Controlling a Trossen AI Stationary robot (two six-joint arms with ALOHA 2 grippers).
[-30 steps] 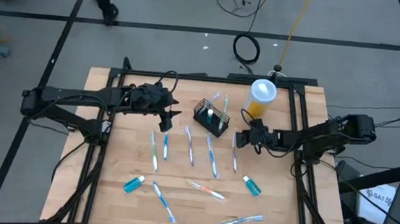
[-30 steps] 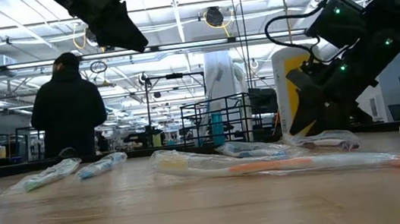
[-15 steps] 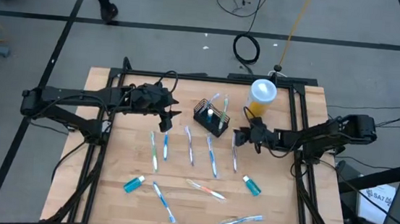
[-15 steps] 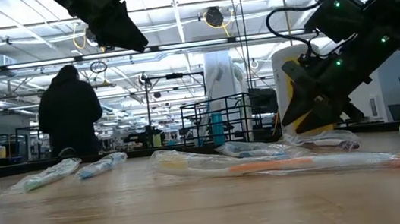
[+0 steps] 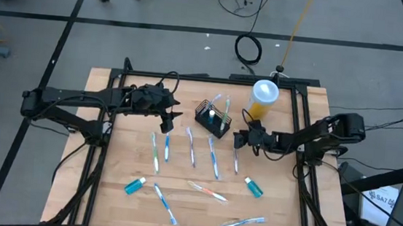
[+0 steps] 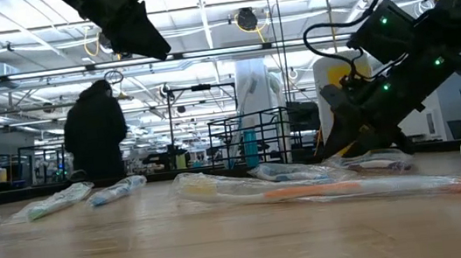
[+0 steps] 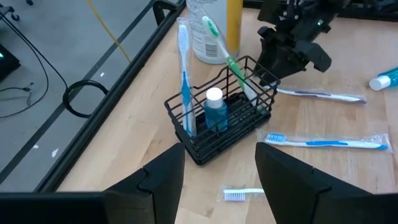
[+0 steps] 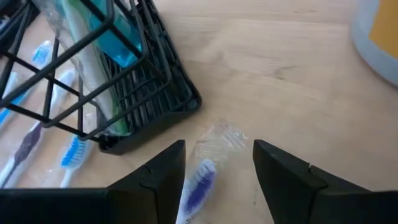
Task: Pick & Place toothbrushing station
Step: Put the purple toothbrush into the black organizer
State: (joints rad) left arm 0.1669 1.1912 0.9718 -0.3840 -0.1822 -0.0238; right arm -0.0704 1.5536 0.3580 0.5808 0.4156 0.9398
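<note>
The black wire basket (image 5: 213, 118) stands on its base at the table's far middle, holding two toothbrushes and a small blue bottle; it also shows in the left wrist view (image 7: 217, 121) and the right wrist view (image 8: 106, 81). My left gripper (image 5: 171, 118) hovers open and empty left of the basket, its fingers pointing at it (image 7: 219, 169). My right gripper (image 5: 238, 140) is open, low over the table just right of the basket. Its fingers (image 8: 217, 158) stand on either side of the head of a wrapped purple toothbrush (image 8: 198, 186) without touching it.
A yellow cup with a white lid (image 5: 264, 96) stands far right of the basket. Several wrapped toothbrushes (image 5: 191, 147) lie across the table's middle and near side, with two blue tubes (image 5: 135, 186) (image 5: 253, 186). A person (image 6: 94, 132) walks in the room beyond.
My right gripper has gone a little toward the table's left, nearer the basket, and has come down close to the tabletop over the purple toothbrush's head. It has stayed open. The left arm has kept still.
</note>
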